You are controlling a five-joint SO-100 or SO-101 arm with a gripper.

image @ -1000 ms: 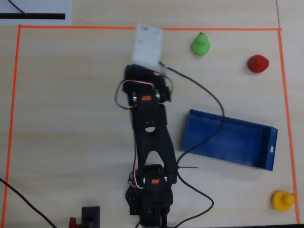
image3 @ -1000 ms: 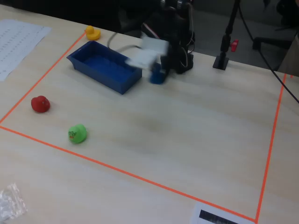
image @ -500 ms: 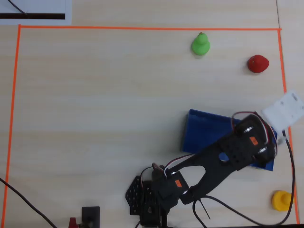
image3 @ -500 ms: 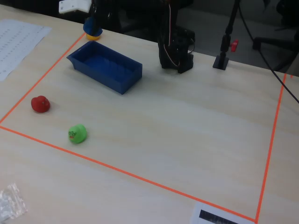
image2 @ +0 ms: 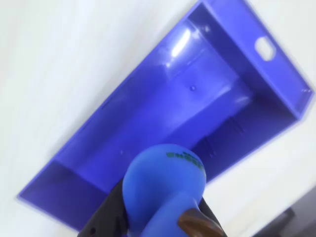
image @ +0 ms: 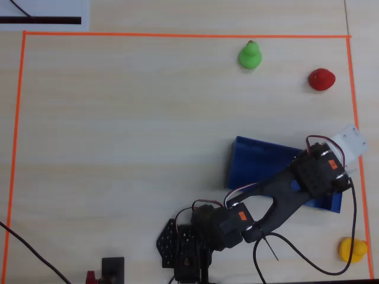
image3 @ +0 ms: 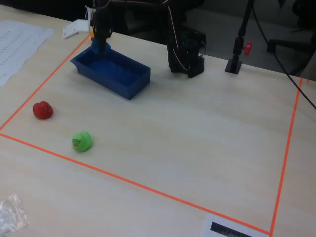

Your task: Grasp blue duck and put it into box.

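My gripper (image2: 158, 219) is shut on the blue duck (image2: 163, 190), which fills the bottom of the wrist view with its dark-orange beak at the lower right. A dark finger (image2: 106, 219) shows at its left. The dark-blue box (image2: 163, 108) lies open just below it, with nothing showing inside. In the fixed view the gripper (image3: 100, 43) hangs with the duck (image3: 98, 48) over the far left end of the box (image3: 116, 86). In the overhead view the arm's wrist (image: 323, 171) covers the right end of the box (image: 251, 157), and the duck is hidden.
A green duck (image: 250, 55) and a red duck (image: 321, 78) sit at the far side. A yellow duck (image: 352, 249) sits at the lower right corner. Orange tape (image: 177, 35) borders the table area. The arm's base (image: 186, 245) stands at the bottom edge.
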